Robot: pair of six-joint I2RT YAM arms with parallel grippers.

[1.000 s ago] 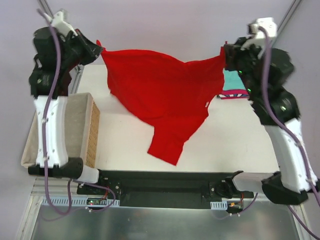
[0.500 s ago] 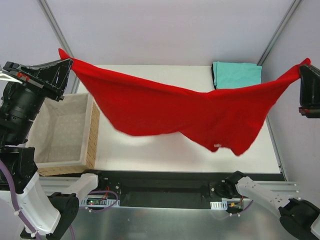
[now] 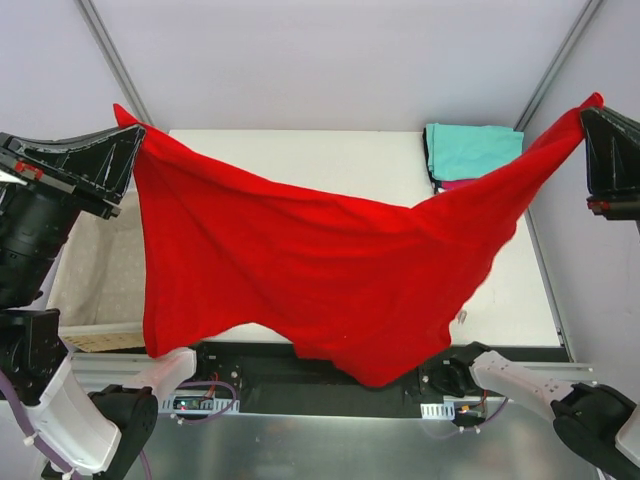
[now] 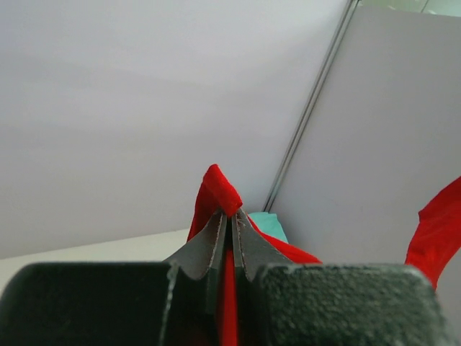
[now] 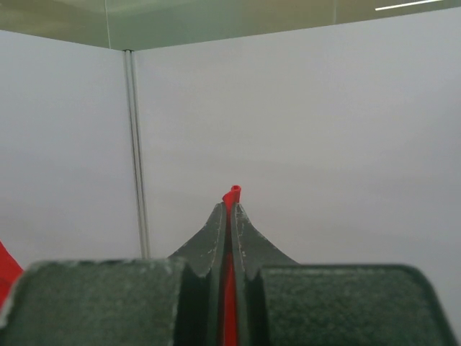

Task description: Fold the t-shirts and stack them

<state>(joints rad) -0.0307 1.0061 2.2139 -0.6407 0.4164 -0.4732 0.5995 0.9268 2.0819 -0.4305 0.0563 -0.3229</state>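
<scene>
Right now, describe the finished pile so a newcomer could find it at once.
Start at the white table and go to its far right corner, across from the wicker basket. A folded teal t-shirt lies flat there, a pink edge showing beneath it. Unlike the red t-shirt hanging spread in the air, it is a neat rectangle.

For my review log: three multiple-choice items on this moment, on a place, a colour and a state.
1. The folded teal t-shirt lies: A at the far right corner of the table; B at its near left corner; C in a claw.
2. The held-up t-shirt is: A black; B red; C teal.
3. The left claw and right claw are: A both open; B both shut on it; C one open.
A, top view shows it there; B, red cloth spans that view; B, each wrist view shows red cloth pinched.
</scene>
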